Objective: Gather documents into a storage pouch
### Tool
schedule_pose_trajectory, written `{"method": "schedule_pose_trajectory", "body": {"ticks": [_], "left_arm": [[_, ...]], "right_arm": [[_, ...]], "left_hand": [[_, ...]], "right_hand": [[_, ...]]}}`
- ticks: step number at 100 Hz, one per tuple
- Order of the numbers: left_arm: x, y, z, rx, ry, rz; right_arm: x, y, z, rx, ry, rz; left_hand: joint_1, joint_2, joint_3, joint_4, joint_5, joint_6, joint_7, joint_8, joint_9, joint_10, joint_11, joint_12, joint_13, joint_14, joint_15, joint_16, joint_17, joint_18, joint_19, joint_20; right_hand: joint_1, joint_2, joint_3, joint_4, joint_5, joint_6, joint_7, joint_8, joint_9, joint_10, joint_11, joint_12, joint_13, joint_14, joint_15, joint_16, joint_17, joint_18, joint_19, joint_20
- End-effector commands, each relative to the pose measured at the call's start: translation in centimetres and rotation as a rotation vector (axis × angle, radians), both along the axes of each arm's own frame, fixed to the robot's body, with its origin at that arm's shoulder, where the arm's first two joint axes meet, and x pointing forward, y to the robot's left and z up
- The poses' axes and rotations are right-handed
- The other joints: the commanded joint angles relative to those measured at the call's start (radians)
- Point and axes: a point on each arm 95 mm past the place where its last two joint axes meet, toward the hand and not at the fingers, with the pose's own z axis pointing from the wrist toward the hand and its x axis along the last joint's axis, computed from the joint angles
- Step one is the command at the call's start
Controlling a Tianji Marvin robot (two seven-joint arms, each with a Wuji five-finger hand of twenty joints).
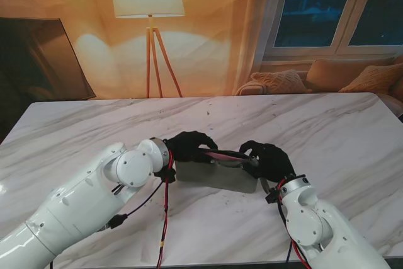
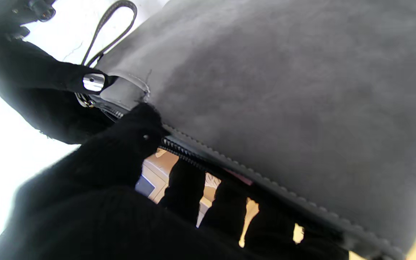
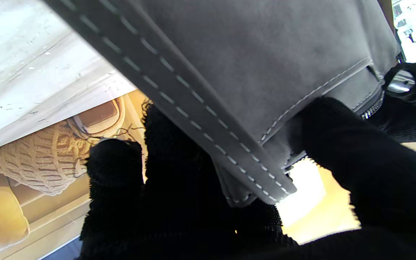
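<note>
- The pouch (image 1: 217,177) stands on its long edge near the middle of the table (image 1: 327,130), between the two hands, its mouth turned up.
- The left hand (image 1: 189,146) grips the pouch's left top corner: in its wrist view the thumb (image 2: 128,144) presses the outer face by the zip, and the other fingers (image 2: 184,191) are outside, behind the far wall.
- The right hand (image 1: 269,159) grips the right top corner: in its wrist view one finger (image 3: 338,144) lies on the outer face at the stitched tab, the rest (image 3: 172,162) behind the wall, pinching the fabric between them.
- A pink edge (image 1: 221,155) shows at the mouth between the hands; what it is cannot be told.
- The pouch is grey, matte and suede-like, rectangular, with pale stitching (image 3: 179,108) along its seams.
- A dark toothed zip (image 2: 182,151) runs along the mouth; a thin dark loop strap (image 2: 112,25) hangs from one end.
- A shiny metal piece (image 2: 93,82) sits at that end against the black glove.
- Both hands wear black knitted gloves.
- The table is white marble with grey veins.
</note>
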Motion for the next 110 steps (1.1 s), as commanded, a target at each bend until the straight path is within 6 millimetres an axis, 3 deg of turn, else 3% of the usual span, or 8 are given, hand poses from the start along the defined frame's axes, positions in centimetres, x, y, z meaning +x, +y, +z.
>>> {"method": "schedule_pose_trajectory", "body": {"ticks": [1,5,8,18,23,40,52,110], "left_arm": [[0.0,-0.7,-0.1,-0.007,0.000,-0.007],[0.1,-0.8,-0.2,-0.012,-0.003,-0.002],[0.1,-0.9,-0.3,-0.016,-0.005,0.002],[0.2,-1.0,-0.5,-0.038,-0.022,0.033],[0.3,-1.0,-0.5,-0.049,-0.032,0.049],[0.4,-0.3,-0.3,-0.058,-0.082,0.097],[0.4,0.5,0.0,-0.045,-0.106,0.119],[0.1,3.1,0.1,0.001,-0.150,0.167]], "right_arm": [[0.0,0.2,-0.2,-0.001,0.015,-0.003],[0.0,0.2,-0.2,-0.001,0.015,-0.005],[0.0,0.2,-0.2,-0.001,0.016,-0.006],[0.0,0.0,-0.2,-0.010,0.014,-0.009],[0.0,-0.2,-0.1,-0.018,0.015,-0.007],[0.2,-1.0,0.0,-0.035,0.026,-0.009],[0.3,-1.4,0.1,-0.020,0.029,-0.023],[0.9,-3.5,0.8,-0.029,-0.039,-0.103]], "left_hand": [[0.070,-0.065,0.060,-0.032,0.049,-0.047,0.083,0.041,0.067,-0.003,0.030,0.022,0.043,0.012,0.039,0.019,0.000,-0.008,0.062,-0.011],[0.133,-0.119,0.072,-0.076,0.088,-0.065,0.139,0.045,0.127,-0.001,0.058,0.036,0.069,0.024,0.074,0.031,0.001,-0.003,0.102,-0.020],[0.173,-0.140,0.070,-0.089,0.112,-0.077,0.210,0.013,0.175,0.003,0.078,0.048,0.088,0.031,0.103,0.039,0.001,0.000,0.136,-0.039],[0.234,-0.122,0.084,-0.094,0.199,-0.074,0.381,-0.070,0.314,-0.003,0.155,0.090,0.140,0.055,0.204,0.063,0.002,0.006,0.221,-0.080],[0.252,-0.113,0.071,-0.096,0.215,-0.065,0.413,-0.099,0.366,-0.003,0.166,0.185,0.151,0.060,0.247,0.066,0.002,0.008,0.247,-0.096],[0.296,-0.113,0.070,-0.101,0.228,-0.077,0.475,-0.068,0.582,0.011,0.238,0.386,0.261,0.095,0.423,0.129,0.010,0.016,0.338,-0.101],[0.345,-0.091,0.033,-0.097,0.213,-0.106,0.489,-0.029,0.586,0.012,0.309,0.459,0.267,0.100,0.489,0.164,0.009,0.010,0.366,-0.119],[0.393,-0.051,-0.027,-0.078,0.195,-0.142,0.507,0.096,0.558,-0.006,0.294,0.548,0.233,0.095,0.491,0.179,0.001,0.003,0.380,-0.129]], "right_hand": [[-0.020,0.029,0.014,0.032,0.022,-0.023,-0.006,0.010,-0.017,-0.010,0.008,0.005,-0.024,-0.015,-0.013,-0.007,-0.017,-0.018,0.013,0.010],[-0.020,0.031,0.012,0.032,0.020,-0.024,-0.008,0.010,-0.018,-0.009,0.007,0.005,-0.024,-0.015,-0.013,-0.007,-0.017,-0.017,0.013,0.010],[-0.015,0.032,0.014,0.033,0.019,-0.025,-0.010,0.010,-0.020,-0.009,0.006,0.004,-0.024,-0.015,-0.013,-0.007,-0.017,-0.017,0.013,0.010],[0.006,0.016,0.025,0.031,0.004,-0.032,-0.029,0.003,-0.042,-0.015,-0.008,-0.001,-0.043,-0.017,-0.031,-0.012,-0.028,-0.017,-0.001,0.005],[-0.011,0.006,0.028,0.028,-0.012,-0.035,-0.046,-0.004,-0.074,-0.014,-0.026,-0.006,-0.072,-0.013,-0.051,-0.015,-0.053,-0.015,-0.022,0.001],[-0.028,0.003,-0.031,0.025,-0.050,-0.041,-0.084,-0.015,-0.177,-0.009,-0.074,-0.015,-0.161,-0.001,-0.122,-0.019,-0.120,-0.003,-0.076,0.011],[-0.062,0.068,-0.058,0.036,-0.051,-0.047,-0.093,-0.015,-0.195,-0.004,-0.082,-0.015,-0.184,0.010,-0.141,-0.016,-0.143,-0.004,-0.090,0.022],[-0.098,0.112,-0.135,0.050,-0.022,-0.063,-0.106,0.000,-0.202,-0.001,-0.092,-0.008,-0.223,0.021,-0.181,-0.009,-0.177,-0.006,-0.126,0.048]]}}
